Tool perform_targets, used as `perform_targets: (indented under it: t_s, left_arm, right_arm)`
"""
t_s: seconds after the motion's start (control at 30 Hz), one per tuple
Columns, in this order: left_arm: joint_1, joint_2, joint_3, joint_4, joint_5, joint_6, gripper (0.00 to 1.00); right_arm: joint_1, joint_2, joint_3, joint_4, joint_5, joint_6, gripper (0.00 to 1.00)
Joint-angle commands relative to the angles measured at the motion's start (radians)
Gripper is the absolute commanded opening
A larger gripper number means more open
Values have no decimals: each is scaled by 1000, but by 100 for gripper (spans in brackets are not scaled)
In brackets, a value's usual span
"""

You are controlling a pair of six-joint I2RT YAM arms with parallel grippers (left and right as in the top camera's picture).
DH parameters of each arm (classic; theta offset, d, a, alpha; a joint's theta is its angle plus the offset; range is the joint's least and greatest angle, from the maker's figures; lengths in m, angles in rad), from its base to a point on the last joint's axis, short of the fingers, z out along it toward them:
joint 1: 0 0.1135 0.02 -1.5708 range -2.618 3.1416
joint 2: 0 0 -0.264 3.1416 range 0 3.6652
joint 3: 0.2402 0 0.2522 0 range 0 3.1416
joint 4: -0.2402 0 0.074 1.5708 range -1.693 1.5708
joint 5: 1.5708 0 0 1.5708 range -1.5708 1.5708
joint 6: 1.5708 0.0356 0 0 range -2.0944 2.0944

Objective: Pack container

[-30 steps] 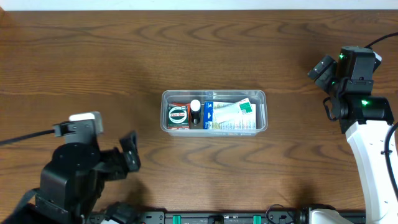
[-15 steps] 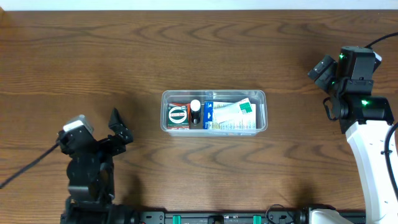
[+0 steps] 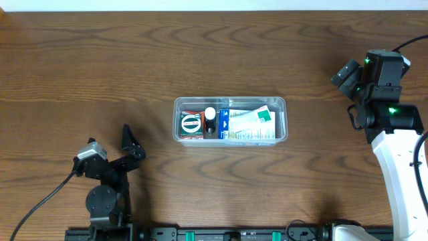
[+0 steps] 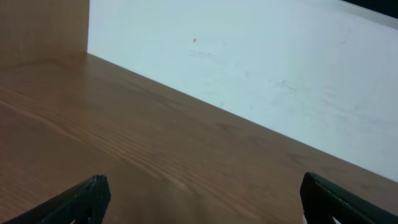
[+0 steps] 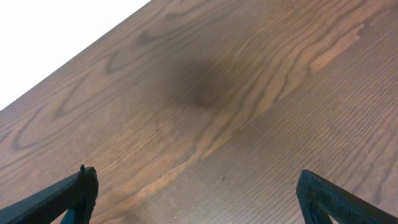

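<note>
Left pincer (image 4: pixel 202 202) has pulled back to lower left, spread empty like right pincer (image 5: pixel 199 196); the central container (image 3: pixel 229 120) looks packed.

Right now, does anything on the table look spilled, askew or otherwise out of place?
Nothing stands out. The container sits square at mid-table, its green-labelled box, white-capped bottle and flat packets all inside the walls. Nothing lies spilled around it. The left gripper and right gripper are open, empty and apart from it.
</note>
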Motion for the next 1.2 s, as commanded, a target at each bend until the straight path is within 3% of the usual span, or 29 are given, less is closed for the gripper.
perform_targets:
  t_s: [0.0, 0.23, 1.17]
  left_arm:
    - [20, -49, -36, 10, 29, 17, 98]
    - [38, -95, -109, -86, 29, 19, 98]
    - [38, -90, -109, -79, 36, 39, 98]
  right_arm:
    - [-12, 2, 8, -1, 6, 13, 99]
    - [-12, 2, 8, -1, 6, 13, 99]
    - [-12, 2, 8, -1, 6, 13, 99]
